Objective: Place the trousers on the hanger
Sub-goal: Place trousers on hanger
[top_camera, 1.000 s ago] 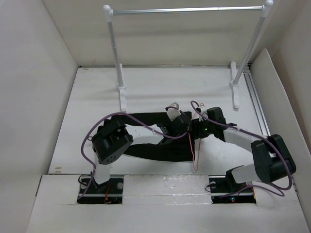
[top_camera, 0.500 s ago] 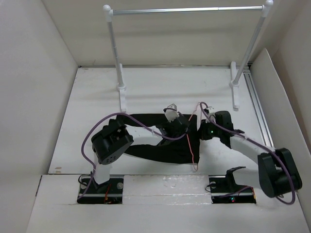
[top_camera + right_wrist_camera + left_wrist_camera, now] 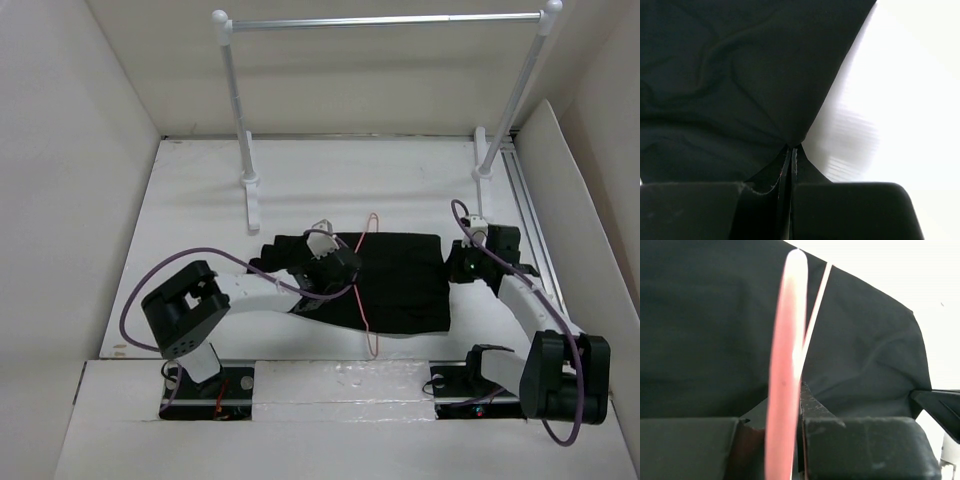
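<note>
Now, far left, the left arm reaches across the white bench (image 3: pixel 200 200) towards the middle. The left end effector (image 3: pixel 783 415) is squeezed narrow on the hanger (image 3: pixel 784 365), and the wrist view shows the pink wire clamped between two black fingers (image 3: pixel 860 447). A thinner run of wire slants away over dark cloth.

From above, the hanger runs near to far across the trousers (image 3: pixel 405 285). Its far end pokes out onto bare bench past the fabric, and its near end loops out past the near hem. The trousers lie spread on the bench between the two arms, well short of the rail (image 3: pixel 385 20) at the back.

Over to the right, the right end effector (image 3: pixel 455 268) sits at the right edge of the trousers. Its wrist view has the jaws pressed together on a pinch of black fabric, the cloth drawn to a point where they meet. To the right of that pinch is bright bench.
</note>
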Robot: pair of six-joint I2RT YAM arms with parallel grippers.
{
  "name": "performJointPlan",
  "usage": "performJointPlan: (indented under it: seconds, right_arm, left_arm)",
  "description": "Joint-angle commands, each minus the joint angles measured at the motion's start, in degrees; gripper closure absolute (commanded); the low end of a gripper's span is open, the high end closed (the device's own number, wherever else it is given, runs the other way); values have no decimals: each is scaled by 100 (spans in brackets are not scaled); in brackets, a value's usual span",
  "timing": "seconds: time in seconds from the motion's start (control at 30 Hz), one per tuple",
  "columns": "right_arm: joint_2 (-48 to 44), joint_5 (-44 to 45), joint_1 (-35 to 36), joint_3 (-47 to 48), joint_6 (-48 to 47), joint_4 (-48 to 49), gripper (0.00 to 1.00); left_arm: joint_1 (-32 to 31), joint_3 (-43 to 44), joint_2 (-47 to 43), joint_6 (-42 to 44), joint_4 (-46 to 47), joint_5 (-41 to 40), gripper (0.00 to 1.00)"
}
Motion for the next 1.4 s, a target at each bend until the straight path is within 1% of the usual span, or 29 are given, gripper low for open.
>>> performJointPlan:
  seconds: [0.0, 0.17, 0.5, 0.6, 0.7, 0.87, 0.97, 1.0, 1.07, 1.1, 1.13, 1.17, 1.2, 1.27, 1.3, 1.33, 1.37]
  right_arm:
    - [107, -239, -162, 224, -466, -170, 100]
    - [256, -336, -390, 83, -580, -39, 100]
    - [450, -231, -391, 66, -694, 14, 100]
    - [547, -301, -391, 22, -721, 49, 100]
    - [591, -310, -391, -48, -695, 93, 100]
    - [565, -310, -391, -66, -677, 111, 97]
    - [538, -301, -391, -49, -659, 41, 87]
    - [521, -310, -391, -22, -659, 6, 75]
    - [451, -319, -391, 100, -659, -221, 61]
    - [302, -380, -391, 170, -668, -345, 47]
    - [205, -450, -391, 276, -703, -468, 43]
    - [82, -520, -391, 529, -712, -800, 40]
    - [-232, -582, -313, 697, -712, -994, 34]
    - [-576, -609, -163, 1074, -695, -1538, 30]
    - [-917, -618, -23, 1712, -625, -1881, 26]
    - [-1069, -618, -22, 1718, -555, -1884, 26]
    - [-1218, -644, 178, 1927, -484, -2154, 25]
  left_arm:
    - [42, -390, -361, 414, -1194, -485, 100]
    - [104, -347, -573, 537, -1537, -688, 100]
    - [104, 57, -600, 880, -1880, -1100, 100]
    - [104, 101, -643, 1082, -1722, -1005, 100]
    - [34, 224, -705, 1109, -1669, -969, 100]
    - [-99, 514, -731, 1249, -1599, -978, 100]
    - [-151, 751, -793, 1355, -1677, -960, 100]
    - [-151, 917, -862, 1390, -1721, -960, 100]
    - [-151, 1111, -951, 1478, -1923, -987, 100]
    - [-151, 1339, -1047, 1530, -1976, -1021, 100]
    - [-151, 1471, -1100, 1592, -2046, -1022, 100]
    - [-151, 1612, -1144, 1645, -2221, -1030, 100]
    - [-151, 1935, -1223, 1741, -2318, -1031, 100]
    - [-151, 2271, -1302, 1777, -2686, -1057, 100]
    - [-151, 2707, -1442, 1916, -2845, -1040, 100]
    - [-151, 2712, -1443, 1918, -2847, -1039, 100]
    - [-151, 2834, -1478, 1979, -2951, -1031, 100]
